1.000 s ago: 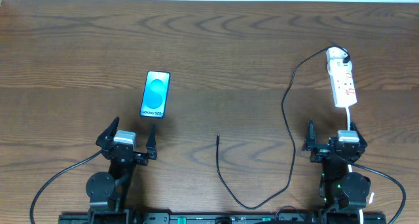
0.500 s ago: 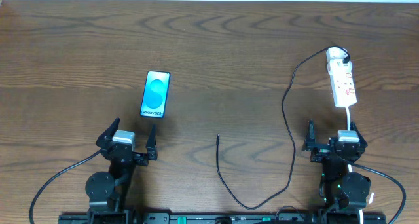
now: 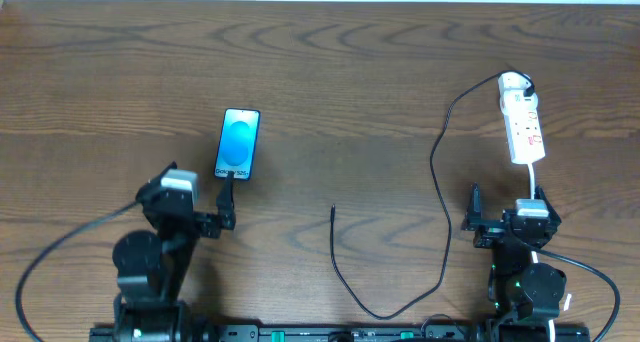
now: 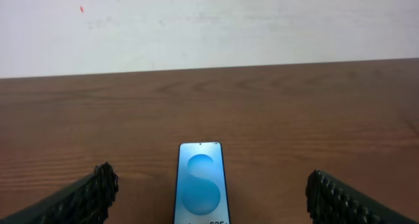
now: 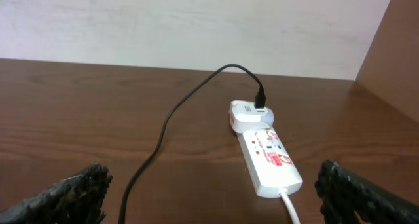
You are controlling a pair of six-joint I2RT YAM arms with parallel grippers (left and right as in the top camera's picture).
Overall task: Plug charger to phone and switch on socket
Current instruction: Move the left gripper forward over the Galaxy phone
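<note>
Plainly, nothing is held: the left gripper [image 3: 188, 192] is spread wide just short of the near end of the phone [image 3: 238, 144], and the right gripper [image 3: 506, 194] is likewise spread wide and empty, with the socket [image 3: 522, 122] ahead of it. The phone is laid flat, screen up, left of centre on the table [image 3: 350, 62]. The plug tip [image 3: 332, 210] of the charger [image 3: 440, 182] is found near the middle, well apart from the phone, while the other end is run into a white adapter [image 5: 247, 114] seated at the far end of the socket.

Several slips can be foreseen. The phone may be pushed across the wood rather than steadied, since it is slim and lies flat. The tip may be twisted or dropped between the pads, being thin and limp – and which way up it lies cannot be told. If the slack is drawn too hard, the socket may be dragged. When the switch is pressed, the light strip may be slid away.

The table is dark, grained wood with a dull sheen. The phone is a glossy rectangle with rounded corners; the charger is thin, black and pliant, laid in a loose loop; the socket is hard white plastic, long, with red markings. The left fingers [image 4: 85, 198] are faced with black, knobbly pads.
</note>
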